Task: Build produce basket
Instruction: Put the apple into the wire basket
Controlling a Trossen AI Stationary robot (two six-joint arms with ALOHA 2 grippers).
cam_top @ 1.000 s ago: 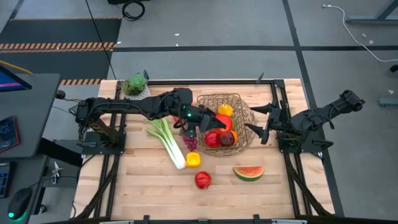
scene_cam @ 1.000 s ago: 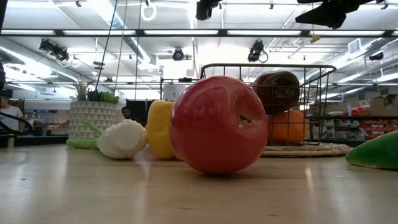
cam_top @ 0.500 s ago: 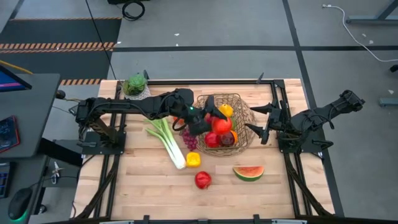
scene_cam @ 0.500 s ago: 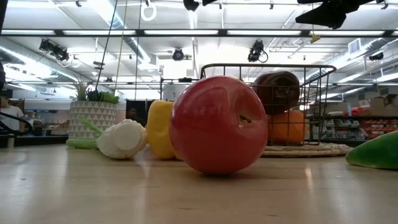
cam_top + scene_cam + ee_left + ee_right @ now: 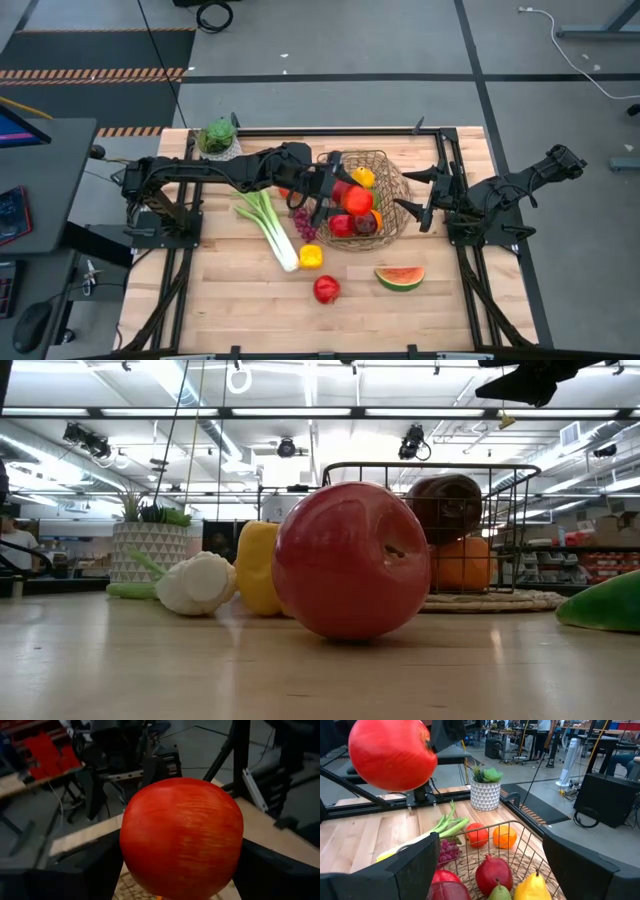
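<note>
Your left gripper (image 5: 335, 190) sits over the 9 o'clock rim of the rectangular wire basket on its round tan woven mat, its jaws spread wide around a glossy red apple (image 5: 181, 836) (the dark fingers (image 5: 75, 875) flank the fruit on both sides in the left wrist view). The apple is held up off the table, above the basket's contents.

Inside the basket you can see a dark red pomegranate (image 5: 493, 874), a yellow pear (image 5: 535, 887), a green pear (image 5: 498, 892), and 2 more red fruits (image 5: 341, 224) toward 6 o'clock.

Your right gripper (image 5: 428, 200) waits at the basket's 3 o'clock edge with its jaws wide apart and nothing between them.

On the wooden table (image 5: 230, 300), the long green-and-white leek (image 5: 268, 224) lies at 9 o'clock of the basket, with the purple grapes (image 5: 305, 226) between it and the basket. The yellow pepper (image 5: 311, 257) lies near 7 o'clock, a second red apple (image 5: 326, 289) near 6 o'clock, and the watermelon slice (image 5: 400, 277) near 5 o'clock. A small white pot with a green plant (image 5: 217, 136) stands at the table's far-left corner.
</note>
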